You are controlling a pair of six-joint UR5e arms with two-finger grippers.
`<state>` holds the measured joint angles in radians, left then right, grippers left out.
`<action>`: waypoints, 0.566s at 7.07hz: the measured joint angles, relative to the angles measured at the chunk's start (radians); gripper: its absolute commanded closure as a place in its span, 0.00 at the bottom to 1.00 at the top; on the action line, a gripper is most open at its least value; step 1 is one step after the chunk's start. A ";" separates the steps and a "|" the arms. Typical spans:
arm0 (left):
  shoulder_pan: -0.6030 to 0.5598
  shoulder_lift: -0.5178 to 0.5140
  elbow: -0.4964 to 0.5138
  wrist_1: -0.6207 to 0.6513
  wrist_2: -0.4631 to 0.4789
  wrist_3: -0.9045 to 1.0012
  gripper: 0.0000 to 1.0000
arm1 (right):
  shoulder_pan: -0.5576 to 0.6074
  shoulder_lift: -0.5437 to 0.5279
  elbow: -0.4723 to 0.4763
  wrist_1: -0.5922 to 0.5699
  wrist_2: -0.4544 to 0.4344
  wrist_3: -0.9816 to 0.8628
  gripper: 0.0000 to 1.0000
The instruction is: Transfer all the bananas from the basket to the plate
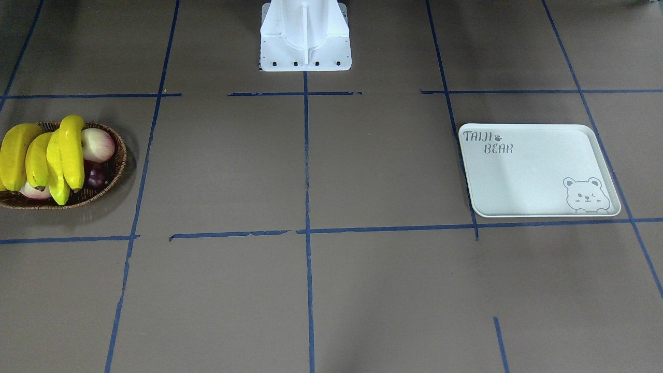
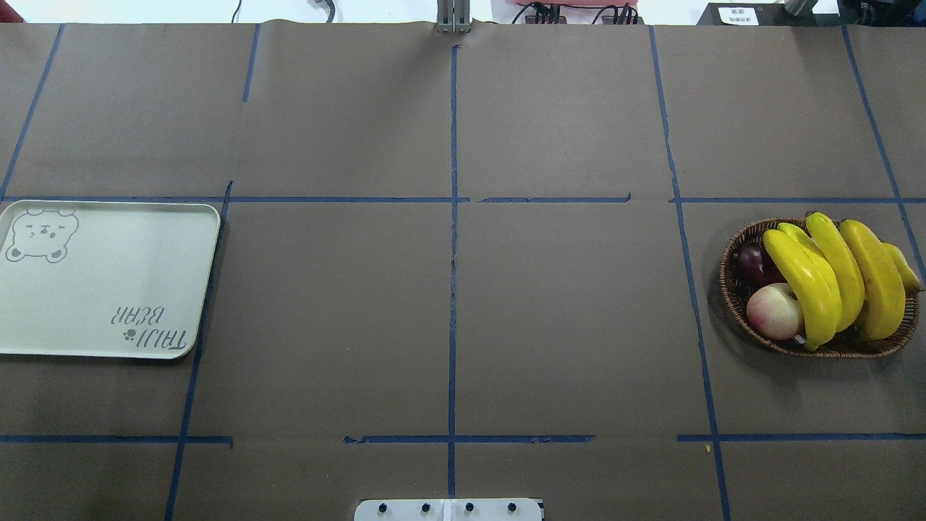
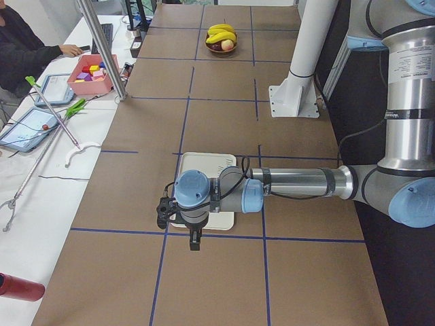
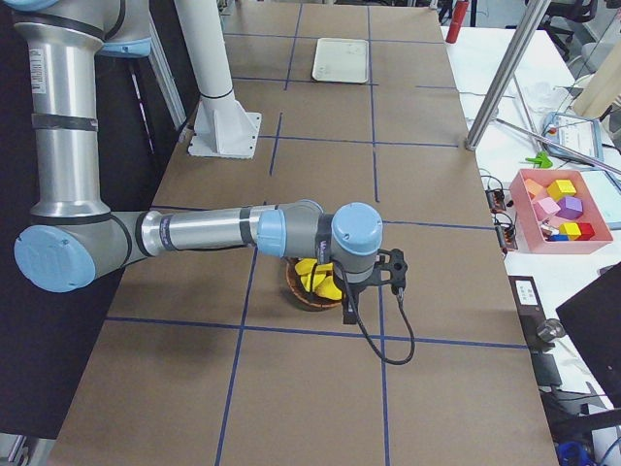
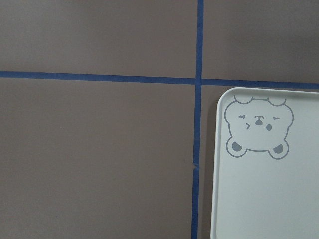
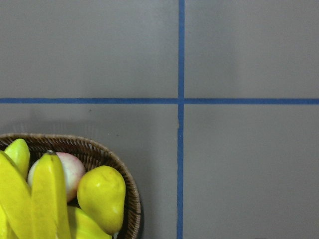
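We cannot tell how the jaws of either hand stand, since both show only in the side views: the right gripper (image 4: 349,315) hangs above the basket (image 2: 726,278), and the left gripper (image 3: 195,244) hangs over the near edge of the plate (image 2: 108,289). Below the right hand the bananas (image 2: 832,278) lie side by side across the basket, heaped over a pinkish round fruit (image 2: 774,312) and a dark purple one (image 2: 752,262). None is on the plate yet, which sits well apart at the table's other end. We judge the bananas light and stiff, and their glossy skin likely slippery. We would take the topmost one first, closing across its thick middle, where the curve is fullest, because the tapered dark tips would probably slide out of the fingers.
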<state>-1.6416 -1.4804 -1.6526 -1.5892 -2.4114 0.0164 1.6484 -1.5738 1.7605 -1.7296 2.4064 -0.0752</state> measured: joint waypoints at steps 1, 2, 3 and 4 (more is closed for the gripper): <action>0.000 0.001 -0.005 0.000 0.000 0.000 0.00 | -0.016 0.026 0.035 -0.001 -0.004 0.001 0.00; 0.000 0.002 -0.009 0.000 0.000 0.000 0.00 | -0.064 0.036 0.065 0.000 -0.005 0.015 0.00; 0.000 0.003 -0.010 0.000 0.000 0.002 0.00 | -0.125 0.043 0.106 0.000 -0.009 0.065 0.00; 0.000 0.004 -0.009 0.000 -0.001 0.002 0.00 | -0.186 0.046 0.165 0.001 -0.016 0.151 0.00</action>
<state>-1.6414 -1.4764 -1.6612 -1.5892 -2.4125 0.0185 1.4622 -1.5281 1.9258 -1.7282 2.3904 0.0762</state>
